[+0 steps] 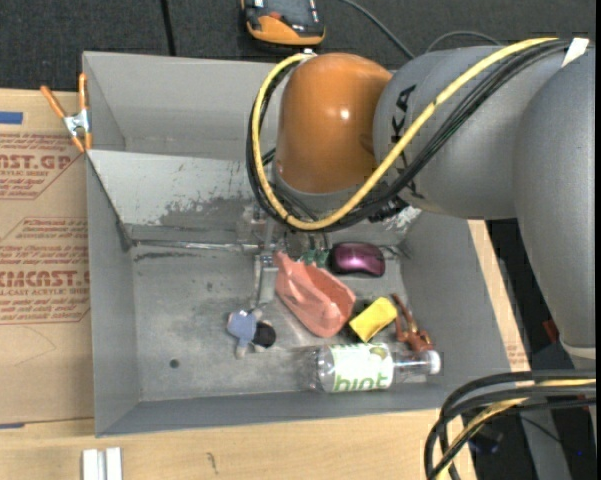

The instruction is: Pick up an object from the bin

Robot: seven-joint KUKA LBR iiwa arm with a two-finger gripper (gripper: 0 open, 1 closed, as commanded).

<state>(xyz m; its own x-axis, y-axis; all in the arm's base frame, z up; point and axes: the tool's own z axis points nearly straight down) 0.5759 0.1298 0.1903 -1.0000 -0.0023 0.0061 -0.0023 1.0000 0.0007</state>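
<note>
My gripper [264,273] comes down from under the orange cover into the middle of the bin. It stands just left of a salmon-pink soft thing [316,297], close against that thing's upper left end. Below the gripper lies a small pale blue and black piece [248,331] on the bin floor. A dark purple oval thing [357,260] rests to the right of the gripper, above the pink one. I see nothing held.
A yellow block [372,319] and a small reddish-brown thing [411,332] lie right of the pink thing. A clear bottle with a green label [368,369] lies along the front wall. The arm covers the bin's back right.
</note>
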